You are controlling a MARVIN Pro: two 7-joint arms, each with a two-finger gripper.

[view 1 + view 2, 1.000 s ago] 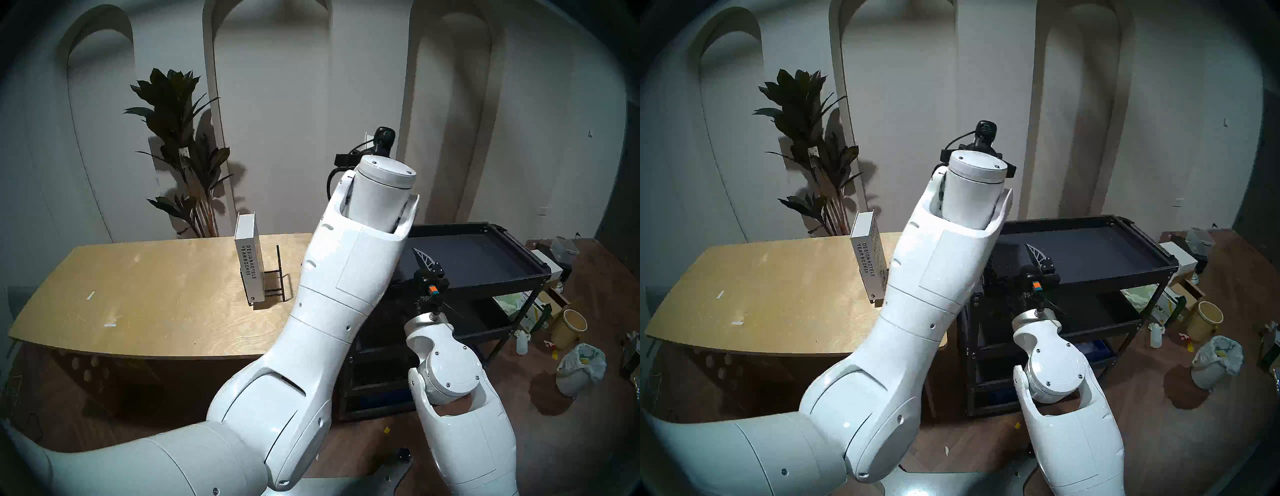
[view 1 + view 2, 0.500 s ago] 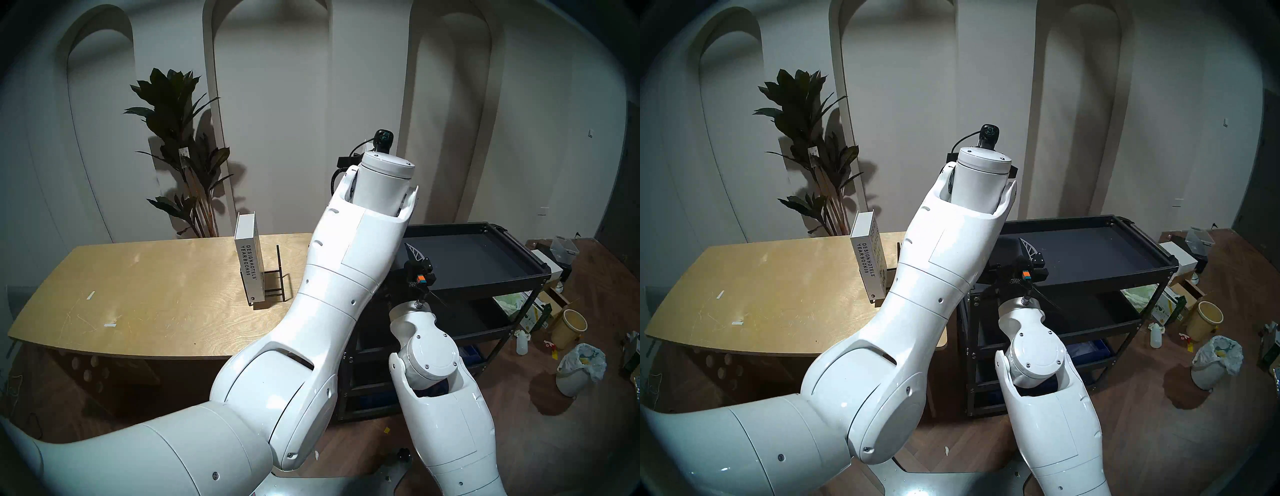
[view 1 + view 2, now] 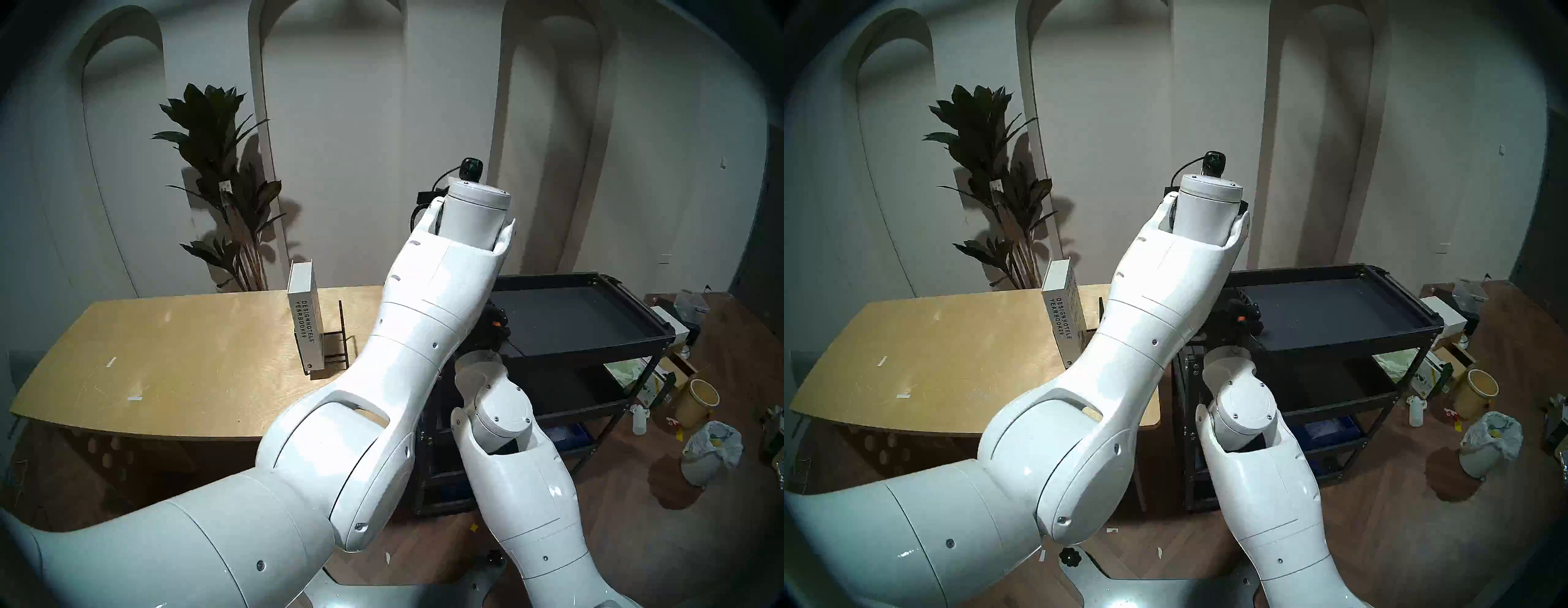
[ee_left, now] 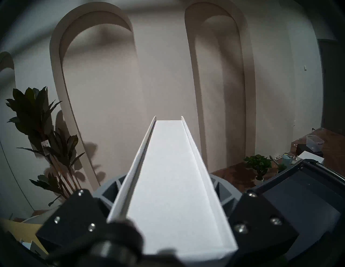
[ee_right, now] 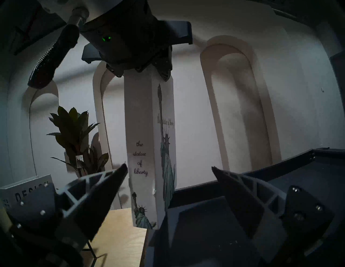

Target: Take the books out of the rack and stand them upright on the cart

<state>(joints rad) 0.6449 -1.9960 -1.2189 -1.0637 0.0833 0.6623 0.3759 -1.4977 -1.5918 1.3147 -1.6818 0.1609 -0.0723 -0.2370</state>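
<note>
My left end effector (image 4: 168,220) grips the Statue of Liberty book (image 5: 147,149) by its top edge, hanging it upright with its long axis vertical, just past the right edge of the tabletop (image 3: 169,361) and over the near left corner of the cart (image 3: 636,335). My right end effector (image 5: 169,171) is moving in below and in front of it, fingers (image 5: 240,194) spread wide and holding nothing, the book's lower spine framed in the gap between them and straight ahead. I judge the right arm to be the nearer one for steadying the book's foot as it goes down onto the tray. The second book, the DESIGNHOTELS yearbook (image 3: 305,327), stands in the rack (image 3: 337,339) near the tabletop's far right corner.
</note>
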